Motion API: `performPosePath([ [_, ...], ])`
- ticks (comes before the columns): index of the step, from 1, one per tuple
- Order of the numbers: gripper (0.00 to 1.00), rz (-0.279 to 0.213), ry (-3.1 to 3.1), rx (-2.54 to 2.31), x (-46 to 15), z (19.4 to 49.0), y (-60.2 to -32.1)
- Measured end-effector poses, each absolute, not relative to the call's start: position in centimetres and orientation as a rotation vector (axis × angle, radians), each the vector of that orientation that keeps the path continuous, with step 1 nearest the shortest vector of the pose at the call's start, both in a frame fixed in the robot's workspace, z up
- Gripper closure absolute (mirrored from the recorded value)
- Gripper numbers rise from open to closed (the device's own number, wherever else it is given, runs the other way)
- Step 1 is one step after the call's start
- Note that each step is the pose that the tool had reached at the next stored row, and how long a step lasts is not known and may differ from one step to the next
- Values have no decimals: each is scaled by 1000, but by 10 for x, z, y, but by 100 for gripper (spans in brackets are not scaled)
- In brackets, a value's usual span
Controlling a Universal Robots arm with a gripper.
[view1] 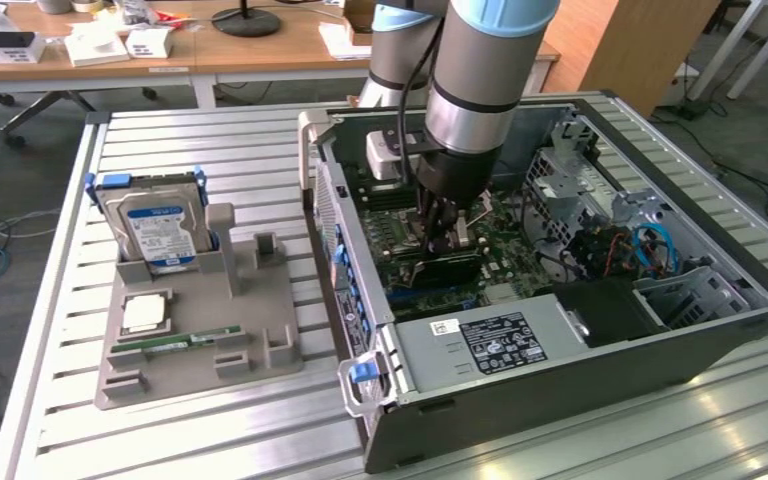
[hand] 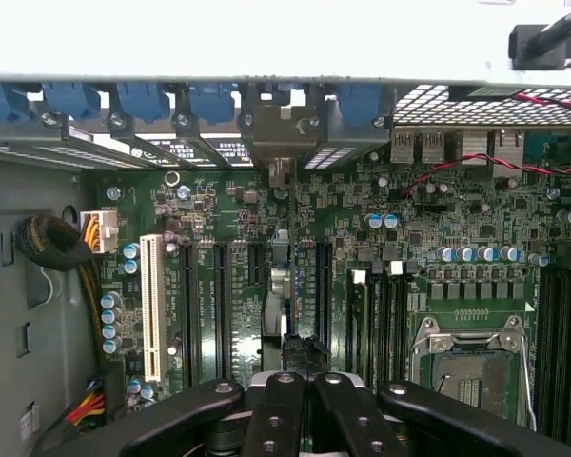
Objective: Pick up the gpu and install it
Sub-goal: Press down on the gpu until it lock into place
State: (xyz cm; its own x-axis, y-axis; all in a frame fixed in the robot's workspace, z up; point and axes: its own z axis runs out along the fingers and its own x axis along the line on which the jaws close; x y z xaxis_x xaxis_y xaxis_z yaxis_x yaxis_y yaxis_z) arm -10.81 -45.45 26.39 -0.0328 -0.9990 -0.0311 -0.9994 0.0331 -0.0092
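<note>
Exterior view high, angled down — wrist view close over motherboard (hand: 295,286).

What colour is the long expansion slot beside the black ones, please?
The long plastic expansion slot is white, clearest in the wrist view.

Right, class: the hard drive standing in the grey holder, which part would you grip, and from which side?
Probably its upper part, coming from above. The hard drive stands upright with its lower end sunk in the grey holder, and blue rails run down its edges, so only the top is free; pinch across the flat front and back faces.
</note>
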Motion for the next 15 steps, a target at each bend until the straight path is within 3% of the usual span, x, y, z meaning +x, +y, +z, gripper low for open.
performPosePath([
  [15, 89, 23, 2237, -2165, -108, 265, -455],
])
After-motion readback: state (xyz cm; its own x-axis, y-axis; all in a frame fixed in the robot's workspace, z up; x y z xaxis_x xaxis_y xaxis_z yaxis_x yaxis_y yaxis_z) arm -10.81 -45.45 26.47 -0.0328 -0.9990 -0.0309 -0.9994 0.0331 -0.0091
